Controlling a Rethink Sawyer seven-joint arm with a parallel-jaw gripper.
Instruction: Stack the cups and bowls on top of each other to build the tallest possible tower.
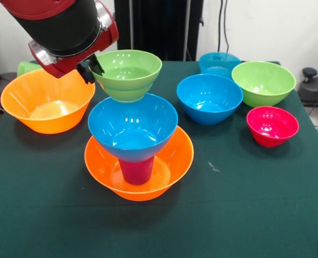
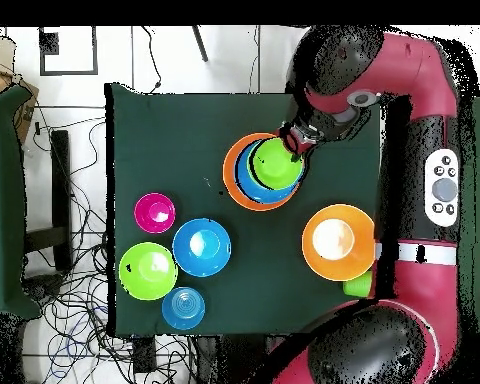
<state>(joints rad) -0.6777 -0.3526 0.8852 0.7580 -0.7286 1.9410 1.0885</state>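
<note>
A: Scanning from the left of the front view, an orange bowl (image 1: 46, 102) sits alone at about ten o'clock on the worktop (image 1: 245, 209), with a light green cup (image 1: 26, 67) peeking out behind it. Next comes the end effector (image 1: 92, 69), pinching the rim of a lime green bowl (image 1: 128, 74) and holding it just above the tower (image 1: 136, 145).

B: And what is the tower made of?

A: A second orange bowl (image 1: 172, 161) at the bottom near the centre, an upright magenta cup (image 1: 136, 169) standing in it, and a blue bowl (image 1: 132, 126) perched on the cup.

B: What lies further right?

A: Another blue bowl (image 1: 209, 98), a teal bowl (image 1: 219, 63) behind it at one o'clock, a second lime green bowl (image 1: 264, 81), and a small red-pink bowl (image 1: 272, 125) at three o'clock.

B: So what could go wrong from here?

A: The blue bowl rests on a narrow cup mouth, so it probably rocks easily. The grip is on the held bowl's edge at nine o'clock, not its middle; an off-centre or tilted release would likely tip the blue bowl off the cup. Seen from overhead, the green bowl looks roughly centred over the pile, though its tilt is hard to judge.

B: Anything else?

A: Pulling the end effector away sideways could drag the rim and topple everything.
</note>
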